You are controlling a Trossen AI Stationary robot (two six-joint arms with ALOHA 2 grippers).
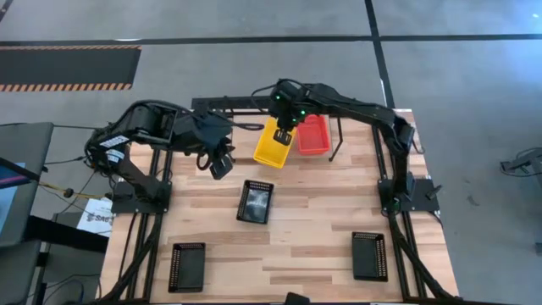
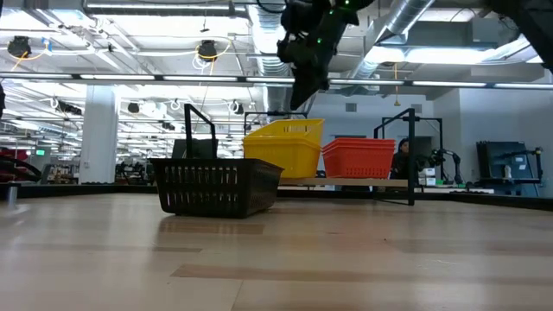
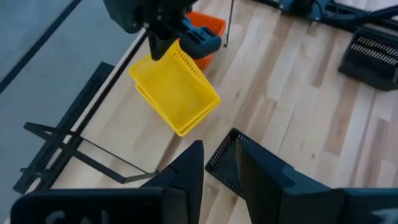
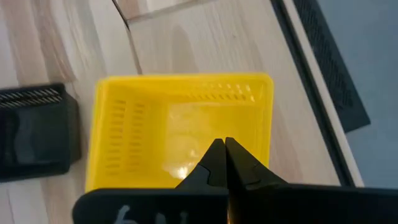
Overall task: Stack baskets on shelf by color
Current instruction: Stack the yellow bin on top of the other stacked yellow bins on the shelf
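A: Taking the yellow baskets point(image 1: 273, 144) as the mark, what lies on the near side of them?

B: From above, a black basket point(image 1: 255, 202) sits mid-tabletop point(image 1: 322, 216) just nearer than them, and two more black baskets point(image 1: 187, 266) lie well nearer still, at the front corners. The low view shows only the middle one, blocking part of the yellow.

A: And at the yellow stack itself?

B: The right end effector point(image 4: 224, 163) hangs directly over it, fingers pressed together with nothing between them; its wrist view looks straight down into the top yellow basket. The left end effector point(image 1: 220, 163) waits just beside the stack, toward the left arm's base, fingers somewhat apart and holding nothing.

A: Beyond?

B: The red baskets point(image 1: 312, 134) touch the yellow ones on the far right, on the shelf point(image 1: 222, 106) of black rod along the tabletop's far edge. The yellow stack sits skewed, partly off that line. The low view alone shows the room: ceiling ducts, lamps, and a person point(image 2: 402, 159) seated far behind the red stack.
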